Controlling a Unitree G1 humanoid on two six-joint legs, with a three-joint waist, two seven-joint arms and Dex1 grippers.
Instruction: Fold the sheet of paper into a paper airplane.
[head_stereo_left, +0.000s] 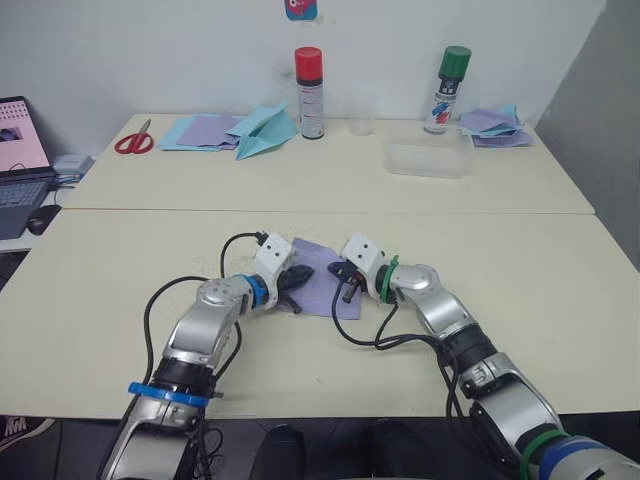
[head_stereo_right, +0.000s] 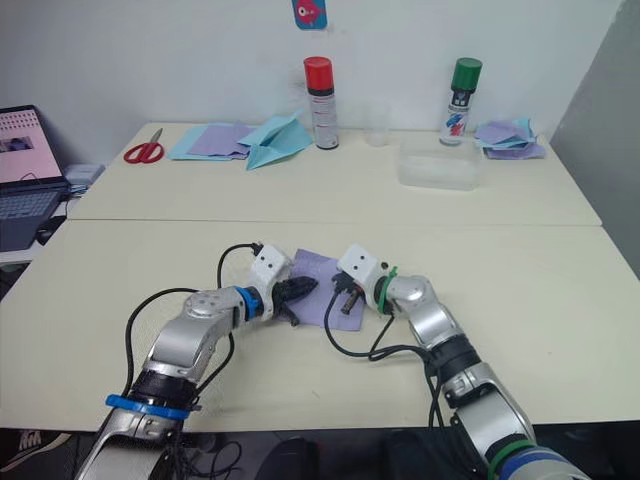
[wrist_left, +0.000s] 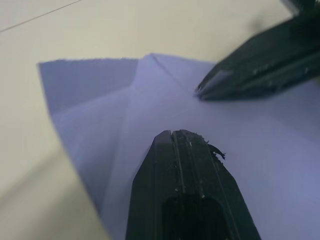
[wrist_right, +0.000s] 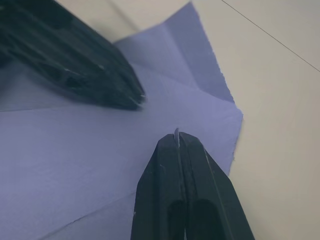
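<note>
The sheet of paper (head_stereo_left: 322, 290) is lavender and lies flat on the near table, between my two grippers. Creases run across it, and one corner (wrist_right: 195, 55) is folded over. From the left, my left gripper (head_stereo_left: 303, 272) moves shut just over the sheet. From the right, my right gripper (head_stereo_left: 336, 270) is shut too and presses on the sheet, with a thin pale sliver at its tip (wrist_right: 176, 134). The two tips are close together, a short gap apart. The paper airplane is on the far table.
On the far table are a light-blue paper plane (head_stereo_left: 262, 132), red scissors (head_stereo_left: 133, 140), a red-capped can (head_stereo_left: 309, 92), a green-capped can (head_stereo_left: 448, 90), a clear cup (head_stereo_left: 362, 113), a clear tub (head_stereo_left: 430, 157) and paper piles (head_stereo_left: 205, 132). A laptop (head_stereo_left: 20, 150) stands at the left.
</note>
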